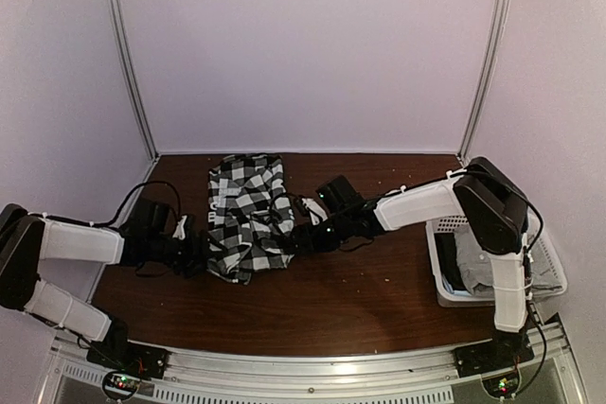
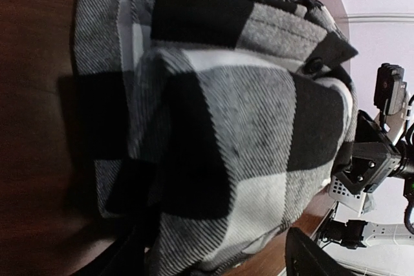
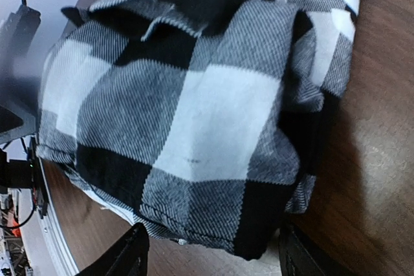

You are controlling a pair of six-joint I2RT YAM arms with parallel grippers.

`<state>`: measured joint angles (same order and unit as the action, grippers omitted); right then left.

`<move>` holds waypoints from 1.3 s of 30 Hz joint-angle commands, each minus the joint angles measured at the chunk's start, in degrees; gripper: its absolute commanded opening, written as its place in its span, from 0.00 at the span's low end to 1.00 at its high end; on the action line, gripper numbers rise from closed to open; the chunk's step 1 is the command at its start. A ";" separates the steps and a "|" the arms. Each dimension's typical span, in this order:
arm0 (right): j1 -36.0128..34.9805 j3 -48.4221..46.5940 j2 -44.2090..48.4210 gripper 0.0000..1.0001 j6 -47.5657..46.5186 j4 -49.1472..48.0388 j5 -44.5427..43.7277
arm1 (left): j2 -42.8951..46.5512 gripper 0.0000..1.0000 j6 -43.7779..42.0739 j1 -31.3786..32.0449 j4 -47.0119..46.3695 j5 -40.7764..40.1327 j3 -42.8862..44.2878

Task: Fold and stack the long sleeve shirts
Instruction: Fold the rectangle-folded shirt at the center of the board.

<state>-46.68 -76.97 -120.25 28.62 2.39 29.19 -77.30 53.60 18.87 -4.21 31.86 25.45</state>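
Note:
The black-and-white checked long sleeve shirt (image 1: 246,215) lies folded in a bundle on the brown table, left of the middle. My left gripper (image 1: 194,254) sits low at its left edge, and my right gripper (image 1: 299,238) at its right edge. In the left wrist view the shirt (image 2: 246,127) fills the frame, and the left gripper (image 2: 210,253) stands open with the cloth's near edge between its dark fingers (image 2: 310,256). The right gripper (image 3: 212,240) is open too, its fingers (image 3: 126,256) wide on either side of the shirt's (image 3: 194,114) hem. Grey cloth (image 1: 480,267) lies in the basket.
A white lattice basket (image 1: 445,281) stands at the table's right edge beside the right arm's base. A small black camera sits on the right gripper. The enclosure's pale walls close the back and both sides. Black cables trail near the left arm (image 1: 156,201).

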 commanded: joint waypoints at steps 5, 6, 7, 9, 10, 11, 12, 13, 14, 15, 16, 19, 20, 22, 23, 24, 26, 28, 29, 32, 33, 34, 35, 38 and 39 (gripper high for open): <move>-3.13 2.26 1.61 0.69 -5.09 -1.87 -7.75 | 1.31 0.72 0.01 4.38 -2.57 0.22 -2.46; -3.34 2.15 1.26 0.68 -4.99 -2.01 -8.55 | 0.83 0.70 0.48 4.90 -3.18 0.22 -2.61; -3.51 1.98 0.79 0.67 -4.91 -2.14 -9.31 | 0.42 0.67 0.98 5.31 -3.76 0.09 -2.68; -3.76 1.32 0.02 0.63 -4.69 -2.18 -10.04 | -0.37 0.60 1.78 5.91 -4.48 0.01 -2.63; -3.97 1.11 -0.13 0.61 -4.57 -2.21 -10.69 | -0.61 0.57 2.05 6.07 -4.67 -0.02 -2.54; -4.15 0.87 -0.06 0.58 -4.47 -2.11 -11.24 | -0.80 0.52 2.30 6.23 -4.70 0.02 -2.30; -4.26 0.64 0.08 0.54 -4.41 -1.85 -11.84 | -0.83 0.47 2.44 6.25 -4.71 0.19 -2.07; -4.44 0.52 0.55 0.50 -4.30 -1.81 -12.24 | -0.73 0.41 2.64 6.26 -4.59 0.34 -1.81; -4.52 0.58 1.13 0.46 -4.24 -1.78 -12.97 | -0.44 0.35 2.84 6.26 -4.38 0.47 -1.43; -4.56 0.55 1.88 0.41 -4.13 -1.73 -13.24 | 0.09 0.30 2.89 6.26 -4.04 0.52 -1.00; -4.56 0.40 2.55 0.36 -4.13 -1.56 -13.52 | 0.51 0.24 2.87 6.26 -3.54 0.54 -0.42; -4.53 -1.02 4.20 0.19 -4.29 -0.92 -14.07 | 1.21 0.12 2.97 6.26 -2.38 0.48 1.59; -4.56 -1.85 4.53 0.14 -4.35 -0.37 -14.16 | 1.31 0.09 3.20 6.26 -2.27 0.67 2.33; -4.54 -3.57 4.74 0.06 -4.47 0.48 -14.31 | 1.73 0.05 3.92 6.26 -2.36 0.79 3.53; -4.49 -4.37 4.79 0.02 -4.57 0.71 -14.52 | 1.98 0.05 4.15 6.26 -2.44 0.71 4.15; -4.48 -5.32 4.77 0.00 -4.75 0.88 -14.71 | 2.17 0.04 4.51 6.22 -2.59 0.52 5.15; -4.39 -7.48 4.24 0.00 -5.24 1.45 -15.39 | 1.97 0.03 5.13 5.94 -3.06 -0.10 6.72; -4.10 -10.43 2.86 0.00 -5.70 2.71 -15.65 | 1.05 0.02 6.15 5.19 -3.96 -0.27 8.16; -3.90 -12.08 2.04 0.00 -5.90 3.12 -15.73 | 0.34 0.02 6.81 4.68 -4.51 -0.41 8.77; -2.87 -17.73 -1.65 0.00 -6.10 3.90 -15.31 | -2.42 0.02 8.96 2.64 -7.51 -0.99 10.31; -2.33 -20.16 -3.23 0.00 -6.06 4.65 -14.95 | -3.86 0.02 9.71 1.75 -8.91 -0.97 10.82; -1.84 -22.68 -4.72 0.06 -6.10 5.39 -14.63 | -5.97 0.02 10.53 0.40 -11.77 -0.31 11.29; -1.37 -24.96 -6.23 0.12 -6.05 6.10 -14.35 | -7.61 0.03 11.11 -0.56 -13.57 0.16 12.13; 0.16 -33.21 -10.61 0.33 -6.11 9.06 -13.25 | -13.20 0.10 11.28 -2.82 -16.00 0.15 16.12; 0.51 -35.55 -11.73 0.38 -6.25 10.34 -13.14 | -15.28 0.15 11.08 -3.47 -16.82 0.56 17.61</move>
<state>-48.23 -105.21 -127.11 22.76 7.31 15.42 -86.83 63.29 18.02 -13.26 31.99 37.87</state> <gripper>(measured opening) 0.299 0.078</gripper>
